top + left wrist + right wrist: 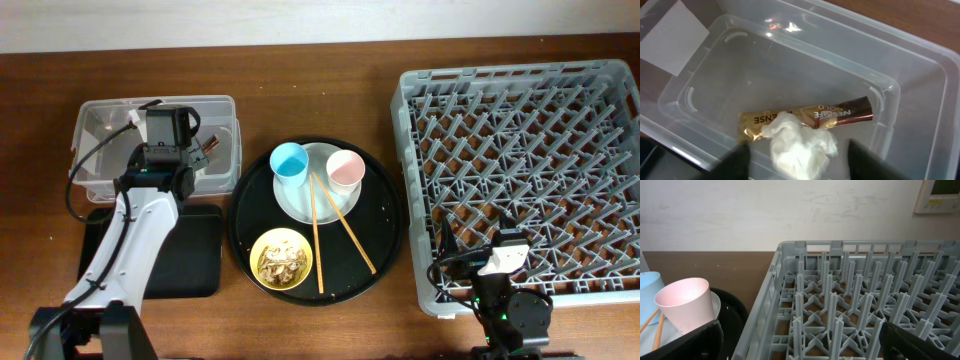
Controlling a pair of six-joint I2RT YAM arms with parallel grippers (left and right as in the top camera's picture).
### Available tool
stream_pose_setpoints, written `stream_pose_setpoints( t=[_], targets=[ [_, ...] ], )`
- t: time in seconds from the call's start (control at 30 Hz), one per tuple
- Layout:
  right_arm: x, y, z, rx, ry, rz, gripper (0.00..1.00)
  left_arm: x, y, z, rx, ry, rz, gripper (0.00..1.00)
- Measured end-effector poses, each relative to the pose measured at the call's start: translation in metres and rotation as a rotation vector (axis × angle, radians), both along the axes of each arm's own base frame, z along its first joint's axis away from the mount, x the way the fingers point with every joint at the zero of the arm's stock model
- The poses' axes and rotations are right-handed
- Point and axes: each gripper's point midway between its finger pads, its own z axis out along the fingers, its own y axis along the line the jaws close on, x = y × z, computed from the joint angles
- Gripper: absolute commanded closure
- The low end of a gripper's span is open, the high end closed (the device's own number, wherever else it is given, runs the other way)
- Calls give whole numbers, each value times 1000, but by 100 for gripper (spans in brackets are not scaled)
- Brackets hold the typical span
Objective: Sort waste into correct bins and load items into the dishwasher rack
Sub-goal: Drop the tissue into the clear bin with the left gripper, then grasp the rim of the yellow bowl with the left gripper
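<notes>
Item: tissue (801,145), 1 piece, lying on wrapper (840,114) inside clear tub (920,90). Left hand (801,159): spread above it, gripping nothing; right hand (800,345): likewise spread. Risk: tissue snags on hand at withdrawal, lifts out.

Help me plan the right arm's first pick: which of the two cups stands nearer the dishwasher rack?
The pink cup, on the plate's right side toward the rack; the light blue cup stands on the plate's left side, farther away.

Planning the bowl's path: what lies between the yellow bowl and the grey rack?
In the overhead view, the two wooden chopsticks cross that stretch between yellow bowl and grey rack, lying on the round black tray.
</notes>
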Motion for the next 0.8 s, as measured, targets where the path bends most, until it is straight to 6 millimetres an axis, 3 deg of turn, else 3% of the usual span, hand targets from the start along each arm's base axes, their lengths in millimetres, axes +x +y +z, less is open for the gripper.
stream_pose_setpoints(
  t=[0.07, 0.17, 0.23, 0.3, 0.37, 0.57, 0.67, 0.8],
  targets=[
    [0, 0, 0, 0, 0, 0, 2, 1, -3, 1, 0, 1, -23, 28],
    [0, 0, 0, 0, 0, 0, 2, -3, -11, 19, -20, -27, -78, 33],
    [0, 0, 0, 0, 0, 0, 2, -21, -25, 42, -73, -44, -145, 38],
    [0, 0, 0, 0, -1, 0, 2, -55, -60, 54, -178, 5, -275, 49],
    [0, 0, 0, 0, 0, 0, 2, -95, -102, 45, -273, 134, -413, 62],
    [0, 0, 0, 0, -1, 0, 2, -171, -197, 17, -335, 375, -726, 67],
    [0, 0, 0, 0, -1, 0, 2, -197, -218, -1, -303, 440, -750, 67],
    [0, 0, 0, 0, -1, 0, 2, -206, -243, -19, -274, 447, -774, 67]
  ],
)
